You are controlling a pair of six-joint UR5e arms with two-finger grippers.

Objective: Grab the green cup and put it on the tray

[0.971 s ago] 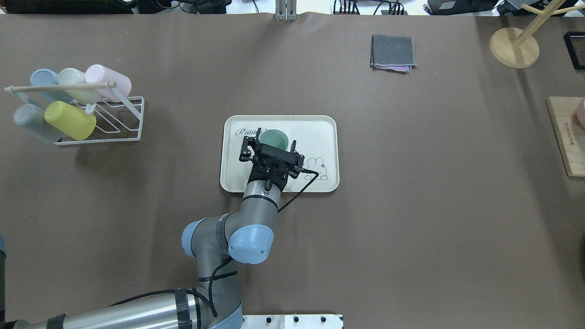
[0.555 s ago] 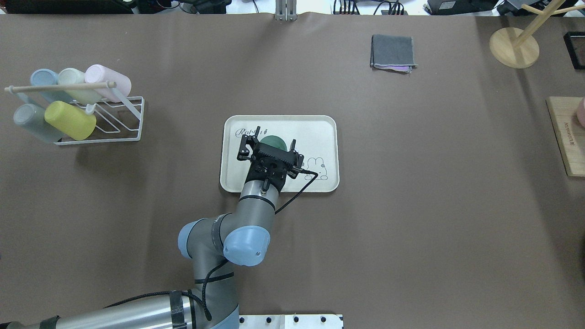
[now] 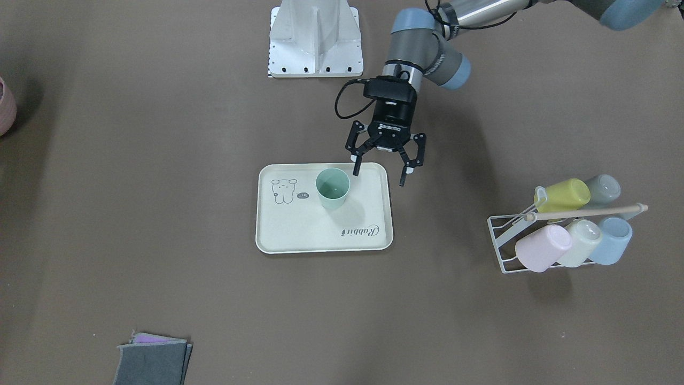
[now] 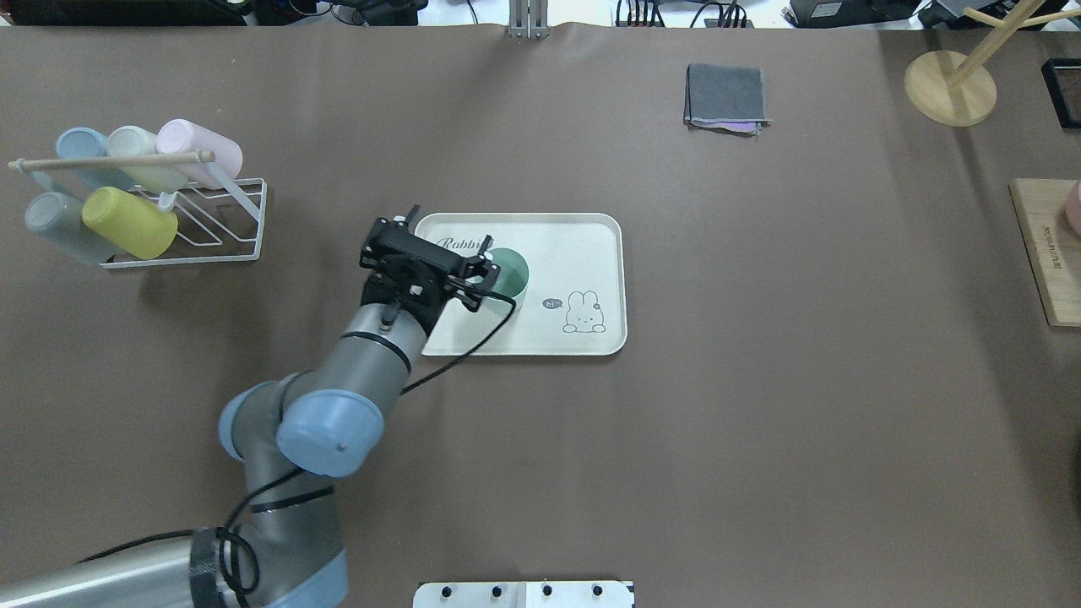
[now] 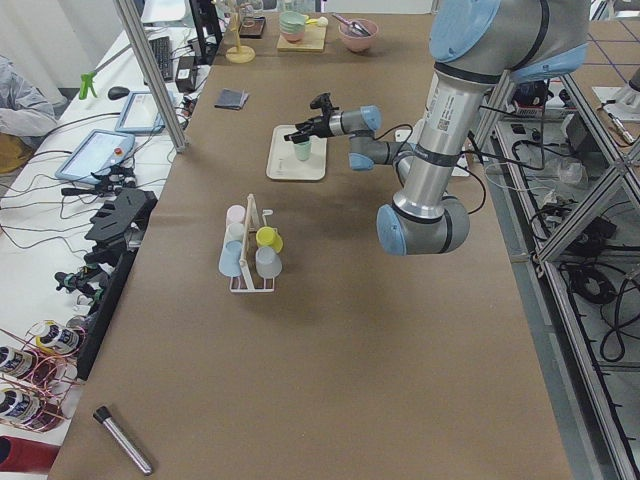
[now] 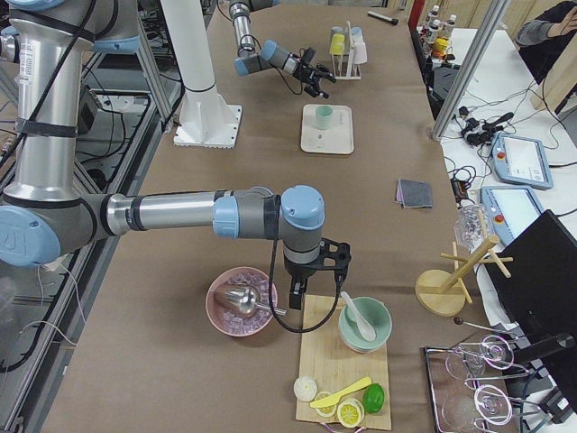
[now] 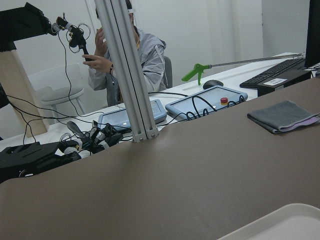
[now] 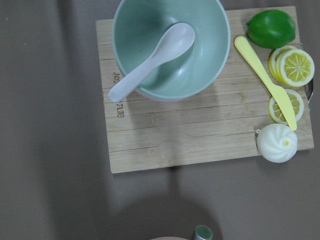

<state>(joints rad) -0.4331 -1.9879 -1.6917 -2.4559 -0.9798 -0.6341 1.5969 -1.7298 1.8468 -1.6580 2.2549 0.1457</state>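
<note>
Exterior front-facing view: the green cup (image 3: 332, 187) stands upright, mouth up, on the tray (image 3: 299, 235), close to the rim nearest the robot, so the placing looks done. The left end effector (image 3: 379, 176) hangs above that rim, beside the cup and not touching it. Its jaws are spread wide and empty, a released pose likely meant to avoid tipping the cup. A wire rack (image 3: 497, 235) of spare cups (image 3: 537, 251) sits well apart on the counter (image 3: 160, 214). The right end effector (image 6: 317, 271) hovers far off over a wooden board (image 8: 175, 135); its grip is open and empty.
</note>
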